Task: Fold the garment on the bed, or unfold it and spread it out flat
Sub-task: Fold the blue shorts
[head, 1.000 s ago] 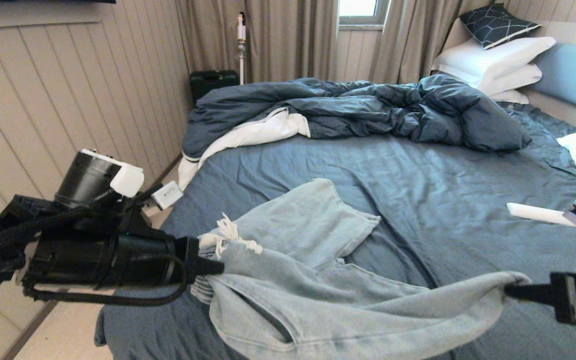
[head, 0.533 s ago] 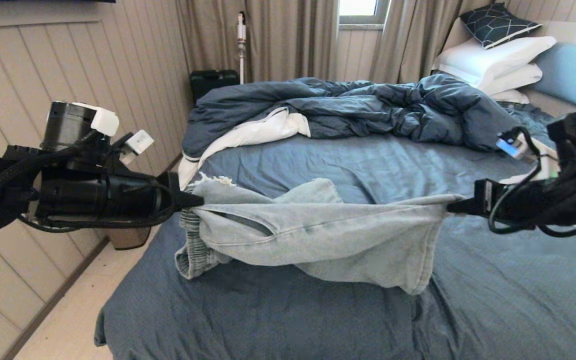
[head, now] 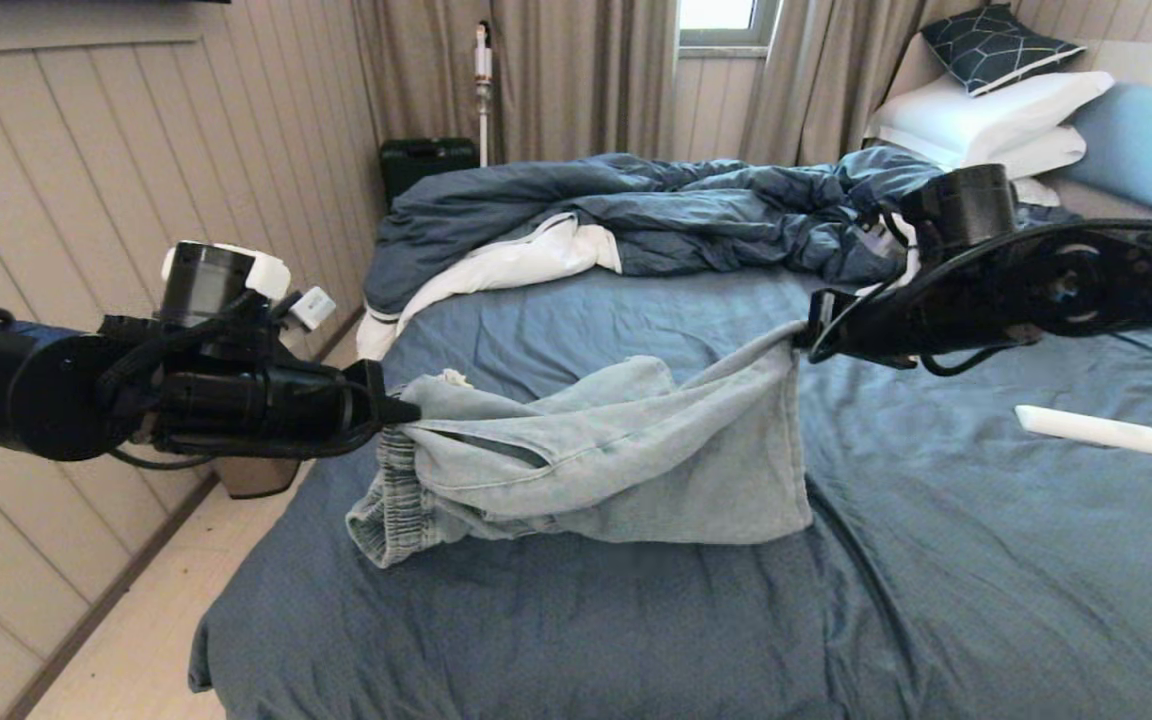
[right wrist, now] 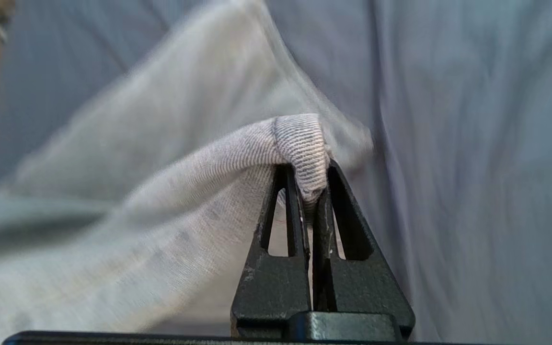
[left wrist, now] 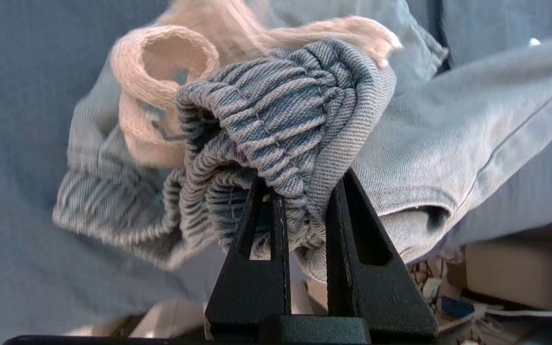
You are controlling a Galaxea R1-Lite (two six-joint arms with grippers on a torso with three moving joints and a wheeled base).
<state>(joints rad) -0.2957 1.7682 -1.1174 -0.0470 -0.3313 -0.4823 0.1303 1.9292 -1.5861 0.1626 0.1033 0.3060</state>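
Shorts (head: 626, 460) hang between both our grippers above bed (head: 936, 560) — lower edge trailing on slate-blue sheet. Left gripper (head: 406, 410) clamps bunched elastic waistband (left wrist: 276, 124), white drawstring (left wrist: 161, 86) looped beside it. Right gripper (head: 804, 340) pinches leg hem (right wrist: 302, 148) tight, held higher, near crumpled duvet (head: 696, 215). White remote-like bar (head: 1091, 428) lies on sheet, well apart.
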